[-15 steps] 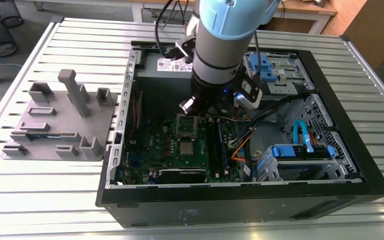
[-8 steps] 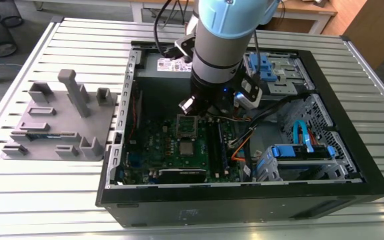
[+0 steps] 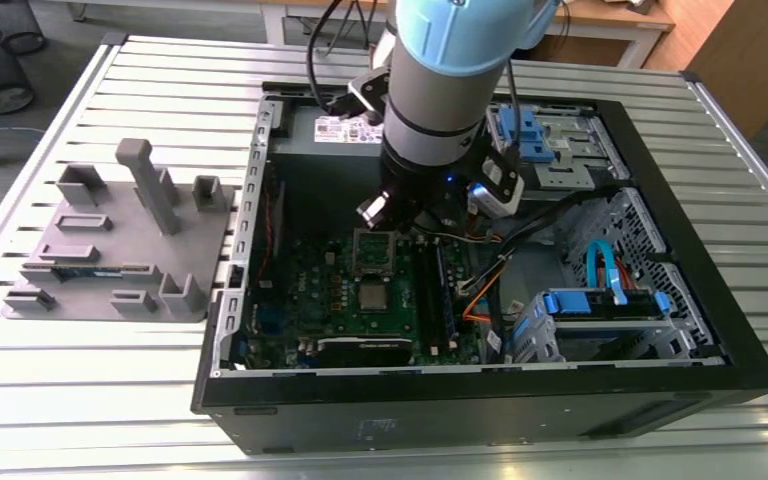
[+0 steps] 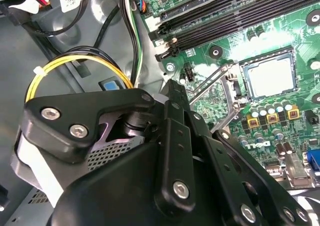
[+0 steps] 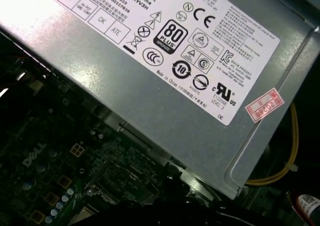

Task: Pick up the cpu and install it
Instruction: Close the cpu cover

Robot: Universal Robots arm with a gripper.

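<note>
The cpu (image 4: 268, 75) is a small square chip with a dull silvery top. It lies flat inside the metal-framed socket on the green motherboard (image 4: 225, 30), and the socket's frame and lever (image 4: 210, 83) are swung up. In the exterior view the cpu (image 3: 375, 297) sits mid-board, with the raised frame (image 3: 375, 250) just behind it. My gripper (image 3: 424, 222) hangs over the board behind the socket, close to the power supply and apart from the cpu. The gripper's black linkage (image 4: 175, 151) shows in the second wrist view.
The open computer case (image 3: 704, 300) lies on a slatted metal table (image 3: 91, 400). A grey power supply (image 5: 165, 75) is at the back, with blue drive bays (image 3: 598, 305) and cables at the exterior view's right. A grey block tray (image 3: 117, 240) holds a memory stick (image 3: 91, 270).
</note>
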